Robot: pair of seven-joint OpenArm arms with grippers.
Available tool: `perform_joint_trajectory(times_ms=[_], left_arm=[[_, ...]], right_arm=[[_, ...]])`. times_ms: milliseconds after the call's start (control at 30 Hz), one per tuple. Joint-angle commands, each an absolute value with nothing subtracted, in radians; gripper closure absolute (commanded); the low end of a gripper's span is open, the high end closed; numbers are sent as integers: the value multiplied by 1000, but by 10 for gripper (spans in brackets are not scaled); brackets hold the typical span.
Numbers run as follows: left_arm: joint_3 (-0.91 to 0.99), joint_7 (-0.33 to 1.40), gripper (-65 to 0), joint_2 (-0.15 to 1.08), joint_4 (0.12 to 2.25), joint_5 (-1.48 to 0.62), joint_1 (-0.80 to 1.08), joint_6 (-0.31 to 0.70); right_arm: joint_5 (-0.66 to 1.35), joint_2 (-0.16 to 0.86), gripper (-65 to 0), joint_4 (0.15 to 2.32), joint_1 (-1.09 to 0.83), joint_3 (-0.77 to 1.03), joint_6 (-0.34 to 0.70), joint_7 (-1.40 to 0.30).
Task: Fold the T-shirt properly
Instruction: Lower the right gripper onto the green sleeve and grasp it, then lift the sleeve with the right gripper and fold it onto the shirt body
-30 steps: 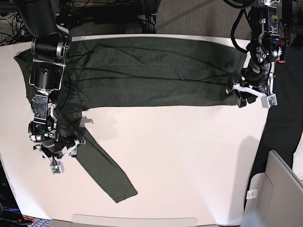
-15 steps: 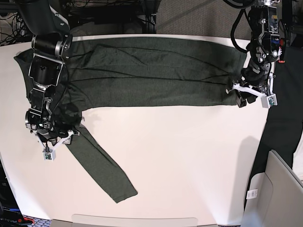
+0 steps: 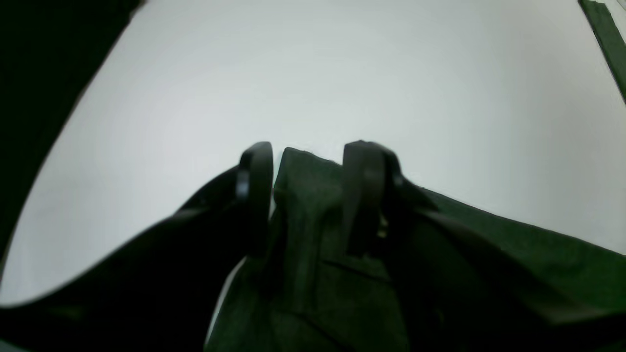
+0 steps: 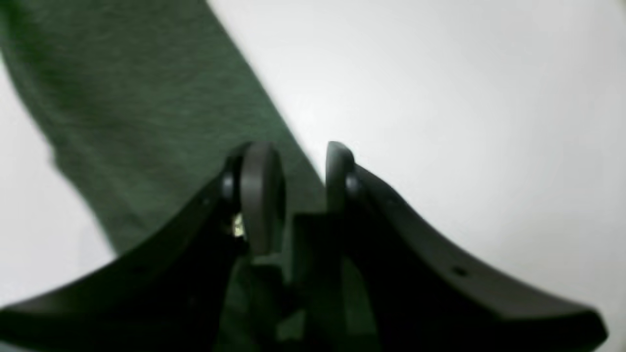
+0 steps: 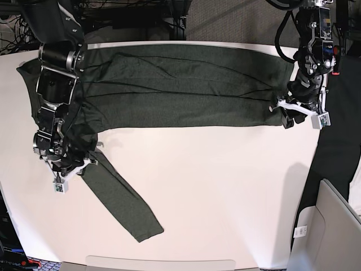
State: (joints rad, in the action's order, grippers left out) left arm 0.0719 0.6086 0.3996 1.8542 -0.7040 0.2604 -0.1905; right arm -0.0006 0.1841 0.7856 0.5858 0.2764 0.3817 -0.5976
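The T-shirt (image 5: pixel 180 84) lies spread across the white desk (image 5: pixel 225 192). The left pincer (image 3: pixel 308 195) hovers part open above its hem corner; the right pincer (image 4: pixel 293 195) straddles the sleeve's upper end, jaws narrow, grip uncertain.

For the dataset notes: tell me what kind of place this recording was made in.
Probably a robotics lab or test workspace, not a home. A plain white table carries only the T-shirt, tangled cables run behind it, and grey carpet covers the floor.
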Motion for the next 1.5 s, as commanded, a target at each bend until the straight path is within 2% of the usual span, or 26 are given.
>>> perform_joint_trajectory(times_ms=[0, 167, 333, 367, 533, 733, 1100, 1367, 1467], left_arm=[[76, 591, -235, 414, 1877, -705, 252, -186], [76, 591, -235, 414, 1888, -705, 252, -186], [76, 591, -235, 414, 1890, -705, 252, -186], [76, 591, -235, 414, 1890, -705, 252, -186], [77, 585, -235, 414, 1890, -705, 271, -186], [77, 584, -235, 414, 1890, -705, 272, -186], [77, 584, -235, 414, 1888, -705, 272, -186], [77, 584, -235, 414, 1888, -705, 272, -186], [79, 584, -235, 414, 1886, -705, 272, -186]], right_arm=[[-5, 171, -155, 782, 590, 272, 400, -691], [-5, 156, -140, 789, 591, 272, 400, -710], [41, 157, -6, 789, 588, 274, 400, -711], [64, 159, 0, 789, 587, 274, 401, -713], [208, 185, -7, 848, 568, 274, 406, -782], [348, 216, -7, 1052, 486, 274, 510, -874], [723, 282, -7, 1385, 291, 275, 556, -1003], [883, 297, -7, 1503, 183, 275, 570, -1052], [920, 292, -7, 1526, 156, 274, 624, -1089]])
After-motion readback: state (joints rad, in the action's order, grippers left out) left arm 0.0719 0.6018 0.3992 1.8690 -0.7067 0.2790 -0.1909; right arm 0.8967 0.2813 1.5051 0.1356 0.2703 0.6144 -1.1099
